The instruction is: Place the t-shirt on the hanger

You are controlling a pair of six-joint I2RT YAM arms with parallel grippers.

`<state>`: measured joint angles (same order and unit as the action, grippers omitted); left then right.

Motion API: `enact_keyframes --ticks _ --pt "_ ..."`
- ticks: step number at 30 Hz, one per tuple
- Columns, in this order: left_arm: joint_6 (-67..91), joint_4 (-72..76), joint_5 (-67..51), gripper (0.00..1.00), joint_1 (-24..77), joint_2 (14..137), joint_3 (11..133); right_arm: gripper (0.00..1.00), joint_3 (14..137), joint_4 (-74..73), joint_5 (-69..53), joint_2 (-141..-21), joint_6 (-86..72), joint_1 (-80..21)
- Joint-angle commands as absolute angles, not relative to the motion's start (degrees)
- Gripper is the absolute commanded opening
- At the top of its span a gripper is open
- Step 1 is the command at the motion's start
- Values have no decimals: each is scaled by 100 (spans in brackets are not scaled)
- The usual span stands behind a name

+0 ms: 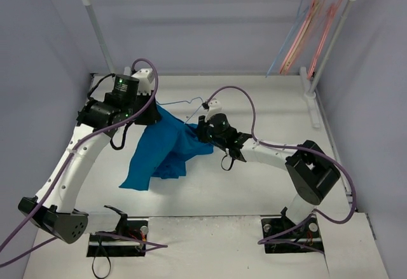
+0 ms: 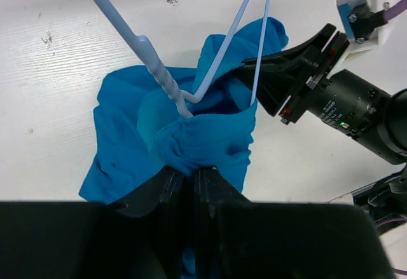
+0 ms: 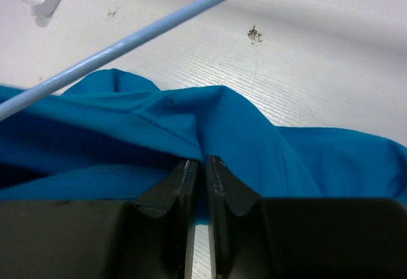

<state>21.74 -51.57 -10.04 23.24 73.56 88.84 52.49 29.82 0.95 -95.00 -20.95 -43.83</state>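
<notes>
Just beyond my left hand (image 2: 192, 172), clamped on the t-shirt (image 2: 210, 136), the hanger (image 2: 158, 69) slants away; my right hand (image 3: 202, 163) pinches fabric too.

Past the neck twist, I still see the hanger (image 2: 159, 74): its thin wire rises above the t-shirt (image 2: 210, 139). Both wrist views crop its ends. From above, the left claw (image 2: 193, 174) hides under its own wrist, left of the worktop's (image 1: 267, 183) middle.
</notes>
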Motion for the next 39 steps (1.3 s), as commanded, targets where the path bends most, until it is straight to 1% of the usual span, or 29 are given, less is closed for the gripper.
enact_keyframes --ticks 1,4,8,15,22,28,33,39 --pt "2241 -5071 -976 0 2338 7067 9246 12 5282 3533 140 -9466 -2083 -4298" --pt "2145 -5054 -1037 0 2338 6988 9185 0 5212 3524 176 -9387 -1995 -4210" --pt "1768 -5001 -1160 0 2338 6795 8948 0 5212 3332 298 -9098 -1750 -3956" --pt "757 -4746 -1274 0 2338 6302 8245 0 5440 2541 255 -8719 -1187 -3446" --pt "168 -4509 -1230 0 2425 6214 8068 0 6029 1767 176 -8561 -765 -3401" --pt "-191 -4202 -1485 0 2505 6003 7998 0 6661 1099 79 -8675 -616 -3393" --pt "-255 -3911 -1758 0 2593 5696 7761 0 6926 782 62 -8719 -554 -3393" --pt "-430 -3929 -1030 0 2645 5730 7664 0 7198 449 53 -8614 -457 -3410"
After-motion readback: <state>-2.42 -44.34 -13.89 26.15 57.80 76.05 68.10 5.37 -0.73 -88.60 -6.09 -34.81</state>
